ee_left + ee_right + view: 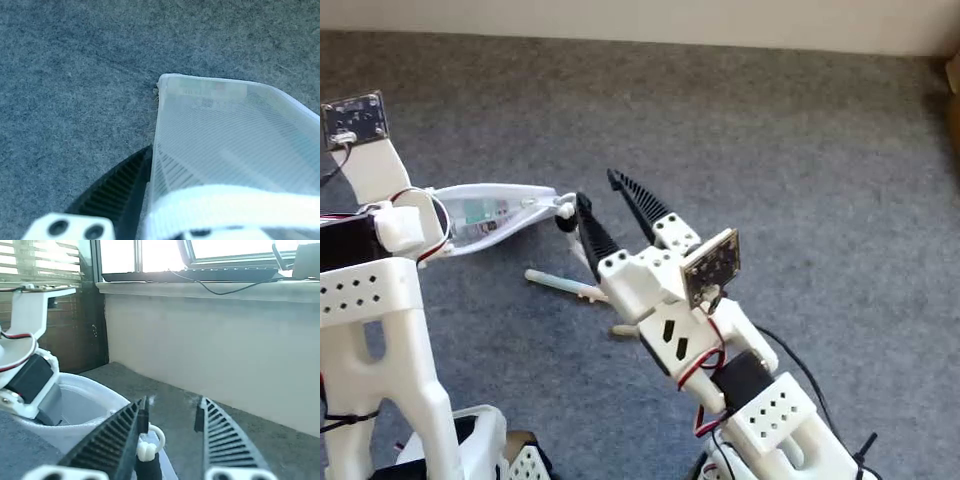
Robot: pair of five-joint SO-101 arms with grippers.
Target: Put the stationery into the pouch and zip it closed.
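The translucent white mesh pouch (490, 215) is held above the grey carpet by my left gripper (155, 165), which is shut on its end; one black finger (117, 187) shows under the mesh (225, 140). My right gripper (598, 190) stands open at the pouch's other end. Its near finger (125, 430) is right beside the white zip pull (149, 442), and I cannot tell if they touch. Nothing lies between the right fingers. A white pen (560, 283) lies on the carpet just under the right arm. A small pale item (623, 330) lies beside that arm.
Grey carpet (800, 150) stretches open to the back and right. A pale wall (225, 355) with a window sill rises beyond the carpet. The left arm's white frame (370, 300) stands at the left edge.
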